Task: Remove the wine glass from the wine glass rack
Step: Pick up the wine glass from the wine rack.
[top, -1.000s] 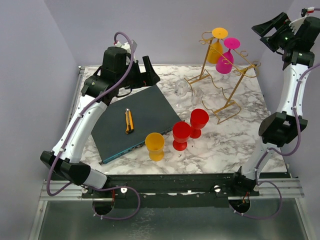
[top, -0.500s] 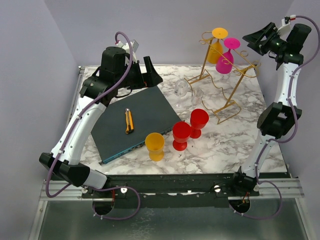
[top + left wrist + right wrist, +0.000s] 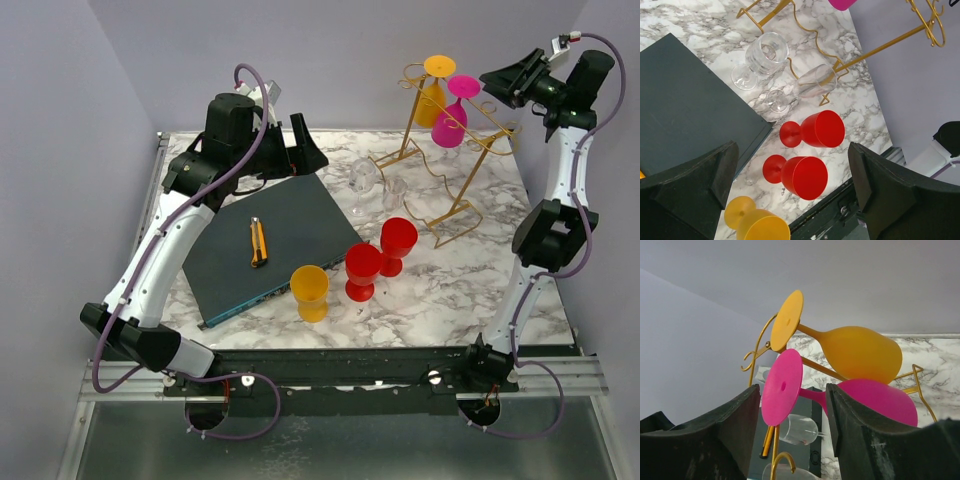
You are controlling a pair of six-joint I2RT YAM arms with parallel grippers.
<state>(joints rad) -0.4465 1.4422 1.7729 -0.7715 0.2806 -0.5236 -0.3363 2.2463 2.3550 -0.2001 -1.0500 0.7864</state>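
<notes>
Magenta plastic wine glass (image 3: 451,127) hangs bowl-down on thin gold wire rack (image 3: 463,195), upper right of frame. Right gripper (image 3: 492,82) just right of its round foot, jaws half open, empty, flanking foot.

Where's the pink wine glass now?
Top view: the pink glass hangs upside down on the gold rack, far right, beside the hanging orange glass, near the right gripper.

Marble table (image 3: 480,300) bears a dark board (image 3: 290,215); the wine glass rack (image 3: 463,203); clear glasses (image 3: 364,178); red goblets (image 3: 398,240); an orange goblet (image 3: 310,290).
</notes>
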